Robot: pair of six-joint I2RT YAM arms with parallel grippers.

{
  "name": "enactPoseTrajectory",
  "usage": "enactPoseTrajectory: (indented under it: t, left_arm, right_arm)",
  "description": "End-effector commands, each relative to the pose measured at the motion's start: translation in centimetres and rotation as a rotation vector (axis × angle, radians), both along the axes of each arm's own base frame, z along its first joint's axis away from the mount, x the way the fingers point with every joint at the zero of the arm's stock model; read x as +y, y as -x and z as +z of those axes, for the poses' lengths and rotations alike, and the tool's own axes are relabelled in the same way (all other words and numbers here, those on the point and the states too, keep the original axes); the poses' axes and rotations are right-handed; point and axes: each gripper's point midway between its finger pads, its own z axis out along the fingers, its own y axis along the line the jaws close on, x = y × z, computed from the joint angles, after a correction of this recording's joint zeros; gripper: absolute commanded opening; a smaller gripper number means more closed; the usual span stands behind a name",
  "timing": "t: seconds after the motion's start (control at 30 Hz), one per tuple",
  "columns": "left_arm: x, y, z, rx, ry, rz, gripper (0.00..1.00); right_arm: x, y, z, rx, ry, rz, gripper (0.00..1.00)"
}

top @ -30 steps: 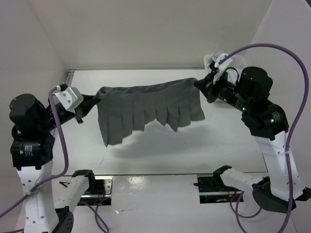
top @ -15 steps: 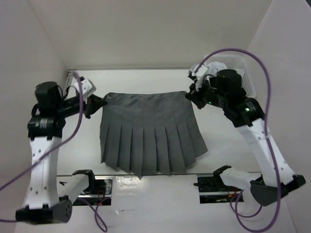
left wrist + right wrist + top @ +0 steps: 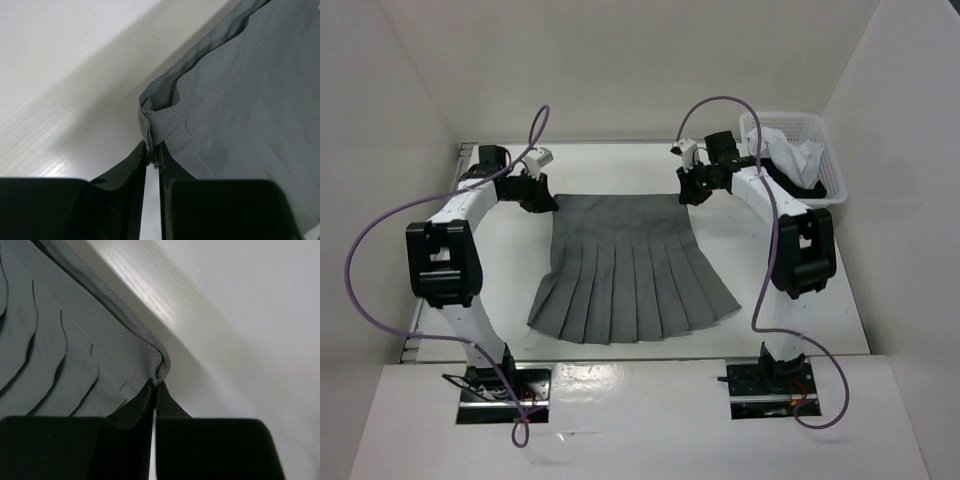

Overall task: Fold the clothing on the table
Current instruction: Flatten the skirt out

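Observation:
The clothing, a dark grey pleated skirt [image 3: 625, 270], is being laid on the white table [image 3: 790, 320], waistband still held up toward the far wall and hem toward the arm bases. My left gripper [image 3: 548, 200] is shut on the waistband's left corner [image 3: 150, 122], its black fingers [image 3: 132, 165] pinching the bunched fabric. My right gripper [image 3: 686, 195] is shut on the waistband's right corner [image 3: 160, 367], with its fingers [image 3: 142, 400] closed tight on the hemmed edge. Both arms are stretched far out across the table.
A white basket [image 3: 825, 160] with white and black garments stands at the far right corner, just beyond the right arm. White panels wall the table on the left, back and right. A metal rail [image 3: 465, 160] runs along the left edge.
Both arms have come down toward the table, carrying the skirt with them. It hung in the air a second ago and now its lower part is on the table, with its waistband pulled straight still in the air.

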Motion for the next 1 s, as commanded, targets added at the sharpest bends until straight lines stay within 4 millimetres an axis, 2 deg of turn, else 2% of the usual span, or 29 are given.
enactPoseTrajectory:
  t: [0.0,0.03,0.07,0.1,0.13,0.17,0.2,0.23,0.3,0.33,0.37,0.4,0.43,0.47,0.5,0.53,0.57,0.6,0.63,0.67,0.7,0.73,0.77,0.8,0.83,0.87,0.9,0.93,0.97]
  left_arm:
    - [3.5,-5.0,0.2,-0.106,-0.102,0.09,0.02]
    - [3.6,-5.8,0.5,-0.121,-0.103,0.09,0.04]
    - [3.2,-6.2,-0.7,-0.1,-0.109,0.082,0.06]
    - [3.4,-6.7,-0.9,-0.105,-0.119,0.09,0.12]
    - [3.0,-6.9,-1.1,-0.104,-0.119,0.081,0.17]
    - [3.3,-7.4,-1.1,-0.108,-0.127,0.098,0.24]
    - [3.2,-8.1,-1.1,-0.123,-0.142,0.11,0.37]
    - [3.3,-8.4,-1.5,-0.122,-0.149,0.115,0.46]
    - [4.0,-9.7,0.1,-0.159,-0.167,0.16,0.66]
    - [4.2,-10.3,0.3,-0.17,-0.17,0.175,0.8]
    - [4.4,-10.9,0.9,-0.189,-0.173,0.195,0.83]
    - [5.0,-11.2,1.5,-0.202,-0.19,0.234,0.87]
    - [5.3,-11.6,3.4,-0.231,-0.181,0.274,0.9]
    - [5.6,-12.0,5.0,-0.266,-0.182,0.298,0.99]
    - [6.1,-12.1,6.2,-0.289,-0.196,0.338,0.99]
    - [6.4,-11.9,9.3,-0.34,-0.186,0.376,0.99]
    - [6.7,-11.3,9.8,-0.348,-0.192,0.405,0.99]
    - [7.6,-10.5,12.8,-0.407,-0.216,0.465,0.99]
    - [7.9,-9.8,13.8,-0.415,-0.212,0.499,0.99]
    - [8.0,-8.8,14.5,-0.414,-0.21,0.518,0.99]
    - [8.0,-7.0,15.6,-0.421,-0.206,0.536,0.99]
    - [8.0,-5.6,15.4,-0.379,-0.202,0.556,0.99]
    - [7.8,-4.6,15.6,-0.367,-0.193,0.563,0.99]
    - [7.6,-2.7,16.2,-0.366,-0.183,0.57,0.99]
    - [7.9,-1.3,16.0,-0.34,-0.189,0.578,0.99]
    - [7.5,-0.2,16.1,-0.33,-0.17,0.575,0.99]
    - [7.5,1.5,17.7,-0.362,-0.154,0.573,0.99]
    - [6.8,2.9,16.3,-0.318,-0.128,0.535,0.99]
    - [6.3,4.4,17.1,-0.345,-0.124,0.51,0.99]
  right_arm:
    - [-3.0,-6.1,2.2,-0.16,0.059,-0.082,0.0]
    - [-3.0,-7.3,2.9,-0.185,0.061,-0.09,0.0]
    - [-3.1,-7.9,2.4,-0.178,0.071,-0.097,0.0]
    - [-3.0,-9.0,1.6,-0.172,0.079,-0.102,0.0]
    - [-2.6,-9.3,1.2,-0.165,0.088,-0.099,0.0]
    - [-2.6,-9.9,0.9,-0.166,0.094,-0.105,0.0]
    - [-2.4,-10.7,0.3,-0.153,0.087,-0.116,0.0]
    - [-2.0,-11.2,0.1,-0.155,0.092,-0.128,0.02]
    - [-2.4,-12.6,-0.2,-0.157,0.107,-0.178,0.22]
    - [-2.0,-12.6,-0.2,-0.15,0.113,-0.189,0.3]
    - [-2.3,-13.1,-0.1,-0.156,0.12,-0.218,0.45]
    - [-2.7,-13.8,1.1,-0.188,0.143,-0.273,0.68]
    - [-2.9,-14.1,1.6,-0.186,0.131,-0.32,0.72]
    - [-3.1,-14.5,2.5,-0.209,0.117,-0.356,0.75]
    - [-3.7,-14.7,3.7,-0.232,0.118,-0.411,0.79]
    - [-3.7,-14.4,6.5,-0.261,0.073,-0.441,0.8]
    - [-3.7,-13.9,7.2,-0.267,0.062,-0.448,0.81]
    - [-3.6,-13.5,8.3,-0.282,0.039,-0.45,0.87]
    - [-3.9,-12.3,11.6,-0.323,0.009,-0.459,0.87]
    - [-3.1,-10.9,11.2,-0.299,-0.002,-0.44,0.88]
    - [-2.5,-9.9,12.1,-0.302,-0.017,-0.417,0.88]
    - [-1.5,-7.6,13.1,-0.297,-0.039,-0.375,0.9]
    - [-0.9,-6.4,13.3,-0.286,-0.043,-0.354,0.92]
    - [-0.3,-4.9,12.7,-0.253,-0.038,-0.328,0.92]
    - [0.3,-2.9,12.0,-0.226,-0.024,-0.291,0.93]
    - [2.4,-1.1,11.3,-0.2,-0.015,-0.24,0.93]
    - [2.9,0.4,9.6,-0.152,0.029,-0.209,0.93]
    - [3.8,2.1,7.6,-0.113,0.079,-0.146,0.93]
    - [4.6,3.5,6.5,-0.088,0.113,-0.11,0.93]
